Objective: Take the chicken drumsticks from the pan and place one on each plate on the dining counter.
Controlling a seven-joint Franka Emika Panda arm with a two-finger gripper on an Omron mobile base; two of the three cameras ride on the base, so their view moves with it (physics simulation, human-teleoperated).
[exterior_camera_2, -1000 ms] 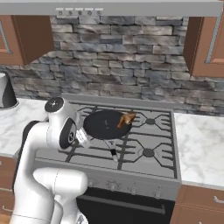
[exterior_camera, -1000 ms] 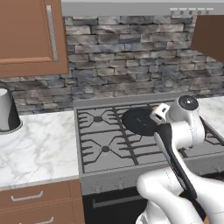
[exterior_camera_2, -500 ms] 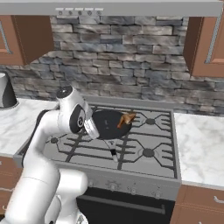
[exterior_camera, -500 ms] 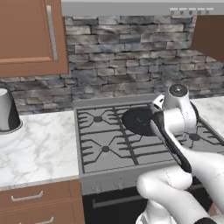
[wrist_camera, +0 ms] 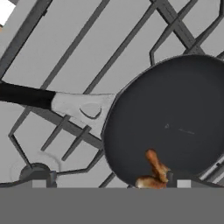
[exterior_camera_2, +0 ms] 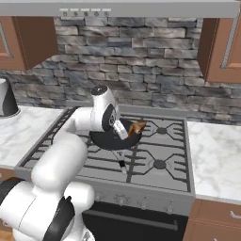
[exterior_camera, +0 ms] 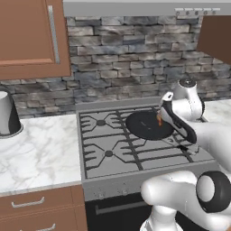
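Observation:
The black pan sits in the middle of the stove, its black handle pointing toward the stove's front. Golden-brown chicken drumsticks lie bunched together at the pan's rim. My gripper hangs open above the pan, and the drumsticks are close to its right fingertip. Nothing sits between the jaws. In the base views my wrist covers part of the pan, and the drumsticks peek out beside it. The plates and the dining counter are out of view.
Black cast-iron grates cover the stove. A steel kettle stands on the marble counter to the left. More marble counter lies to the right. Wooden cabinets and a stone wall stand behind.
My arm has swung up and farther over the stove, bringing the hand above the pan. The pan and drumsticks have not moved, and the gripper stays open.

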